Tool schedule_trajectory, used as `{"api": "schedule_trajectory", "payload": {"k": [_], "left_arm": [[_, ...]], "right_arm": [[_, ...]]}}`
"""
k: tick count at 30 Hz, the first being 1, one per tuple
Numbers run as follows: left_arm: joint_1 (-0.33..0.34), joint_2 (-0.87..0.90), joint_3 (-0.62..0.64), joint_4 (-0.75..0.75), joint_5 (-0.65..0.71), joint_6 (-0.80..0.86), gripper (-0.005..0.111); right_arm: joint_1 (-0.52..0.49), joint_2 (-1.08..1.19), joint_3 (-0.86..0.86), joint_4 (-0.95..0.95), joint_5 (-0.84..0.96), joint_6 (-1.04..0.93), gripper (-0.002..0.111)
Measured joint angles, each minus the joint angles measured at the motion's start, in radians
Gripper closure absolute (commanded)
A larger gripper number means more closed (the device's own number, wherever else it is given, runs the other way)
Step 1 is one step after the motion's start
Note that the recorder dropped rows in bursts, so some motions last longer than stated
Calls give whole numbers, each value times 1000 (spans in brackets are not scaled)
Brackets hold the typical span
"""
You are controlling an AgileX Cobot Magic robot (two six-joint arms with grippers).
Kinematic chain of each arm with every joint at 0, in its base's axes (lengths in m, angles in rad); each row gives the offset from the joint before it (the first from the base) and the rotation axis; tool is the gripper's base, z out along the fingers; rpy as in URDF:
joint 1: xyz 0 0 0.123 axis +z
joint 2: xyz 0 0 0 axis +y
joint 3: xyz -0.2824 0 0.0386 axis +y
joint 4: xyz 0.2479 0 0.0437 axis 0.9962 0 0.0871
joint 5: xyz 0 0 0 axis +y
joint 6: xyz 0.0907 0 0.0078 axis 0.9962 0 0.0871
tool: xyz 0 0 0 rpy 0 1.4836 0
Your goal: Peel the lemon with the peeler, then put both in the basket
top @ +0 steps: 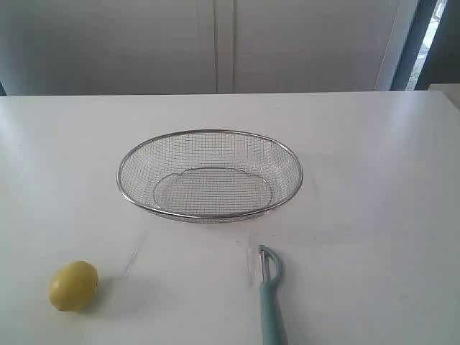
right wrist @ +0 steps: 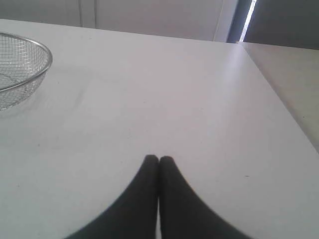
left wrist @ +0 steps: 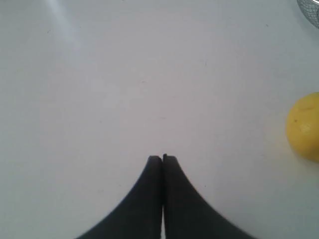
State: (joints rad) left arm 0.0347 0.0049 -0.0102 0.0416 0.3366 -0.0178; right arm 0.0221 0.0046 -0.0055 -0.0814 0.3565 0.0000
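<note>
The yellow lemon [top: 72, 285] rests on the white table at the front left; the left wrist view catches it at the frame's edge [left wrist: 305, 126]. A teal-handled peeler [top: 271, 291] lies at the front centre, its metal head toward the basket. The silver wire-mesh basket [top: 210, 214] stands mid-table with nothing in it, and its rim shows in the right wrist view [right wrist: 30, 74]. My left gripper [left wrist: 162, 158] is shut on nothing, over bare table, apart from the lemon. My right gripper [right wrist: 159, 159] is likewise shut and holds nothing. Neither gripper appears in the exterior view.
The table [top: 374, 187] is white and wide. Its right edge [right wrist: 279, 99] shows in the right wrist view. White cabinet doors [top: 215, 43] stand behind the table's far edge.
</note>
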Motion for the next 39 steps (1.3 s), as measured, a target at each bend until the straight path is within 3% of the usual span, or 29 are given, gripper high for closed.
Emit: {"api": "schedule_trajectory", "payload": {"k": [12,27,39], "left_arm": [[0,0,0,0,0,0,107],[0,0,0,0,0,0,107],[0,0,0,0,0,0,107]], "right_arm": [[0,0,0,0,-23,0,108],[0,0,0,0,-334,0,108],[0,0,0,0,-380,0,108]]}}
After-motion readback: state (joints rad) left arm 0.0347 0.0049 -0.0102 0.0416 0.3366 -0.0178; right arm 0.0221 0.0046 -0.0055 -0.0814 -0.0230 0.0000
